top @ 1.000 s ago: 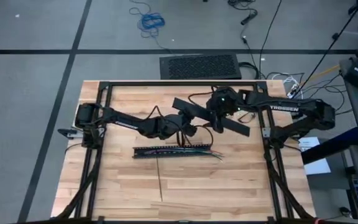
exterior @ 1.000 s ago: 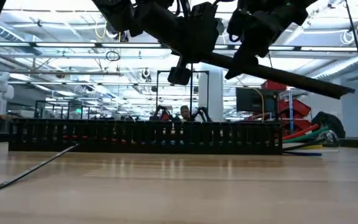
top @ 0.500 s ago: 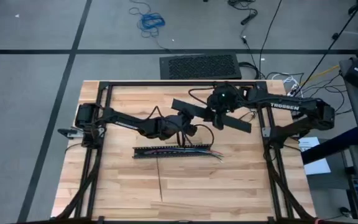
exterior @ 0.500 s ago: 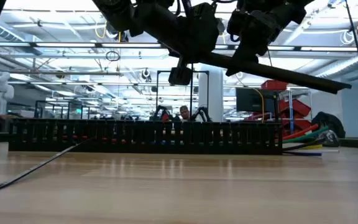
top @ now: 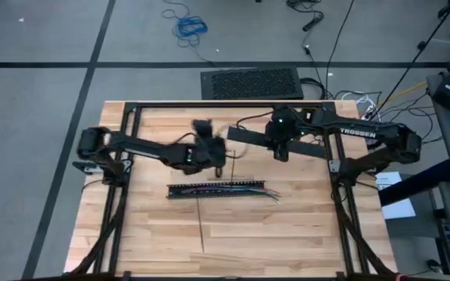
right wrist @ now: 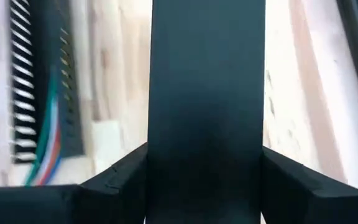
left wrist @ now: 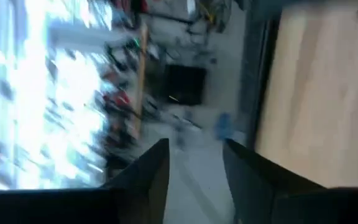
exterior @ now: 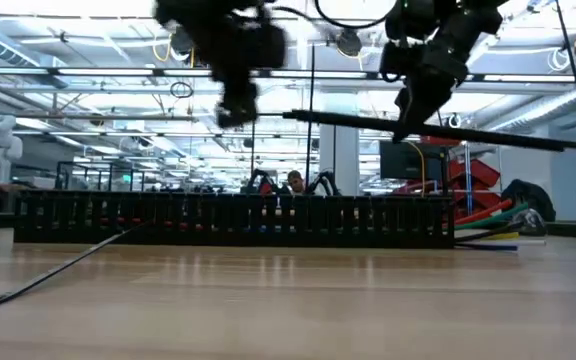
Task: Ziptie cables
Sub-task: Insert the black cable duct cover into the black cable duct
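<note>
Swings away toward the left side with the left gripper (top: pixel 212 147), off the flat black lid (top: pixel 244 135) it was next to before. Hangs in the air above the table (top: pixel 287 234), fingers (left wrist: pixel 148 174) apart, nothing between them. Pinches the lid at its middle with the right gripper (top: pixel 280 147), fingers closed on both its edges. Holds the lid less tilted now than before, high over the wood. Leaves the cables (top: pixel 270 193) down on the table, lying in the black slotted bar (top: pixel 209 188), coloured ends poking out on the right. Leaves the thin black zip tie (top: pixel 200 226) just in front of the bar.
</note>
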